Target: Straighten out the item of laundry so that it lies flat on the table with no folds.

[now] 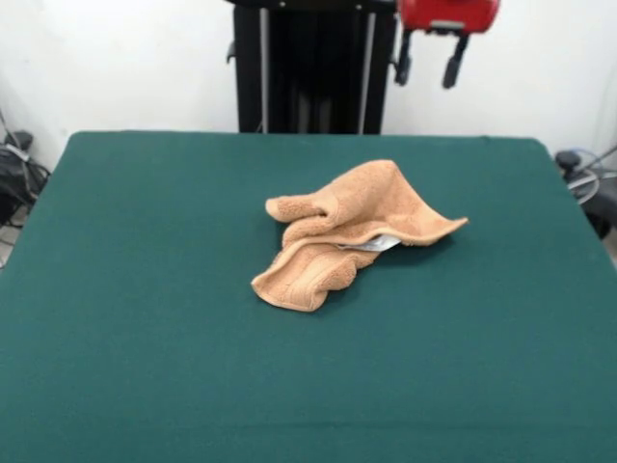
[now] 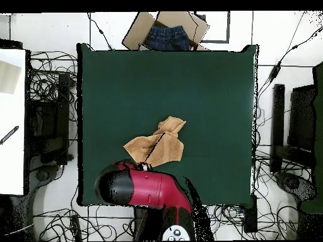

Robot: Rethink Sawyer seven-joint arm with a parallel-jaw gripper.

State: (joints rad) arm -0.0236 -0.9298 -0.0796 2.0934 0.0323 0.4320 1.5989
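Small tan terry-cloth towel (image 1: pixel 352 233) sits crumpled near the middle of the large table with the dark green felt-like top (image 1: pixel 145 318), slightly toward the robot side in the overhead view (image 2: pixel 156 144). It's bunched: one corner rolled and humped up, a flat pointed corner sticking out to picture right in the front view, a banded edge folded under at the near side, small white tag (image 1: pixel 371 245) peeking from between layers. Red and black gripper (image 1: pixel 428 60) hangs high at the far edge, well apart from the cloth; its two dark fingers (image 1: pixel 451 66) hang spread with nothing between them. Task looks not yet begun. Risks, as judgement: pinching the hump would likely grab several layers at once, so pulling drags the whole bundle instead of opening it; a shallow grasp on the thin pointed corner may slip off; the felt may grip the terry and make new folds when dragged. Room: plenty of bare green on all sides, table edges well away, so the towel can be spread either way. A cardboard box with blue denim (image 2: pixel 165 33) sits off the table's far edge in the overhead view, not in the way.
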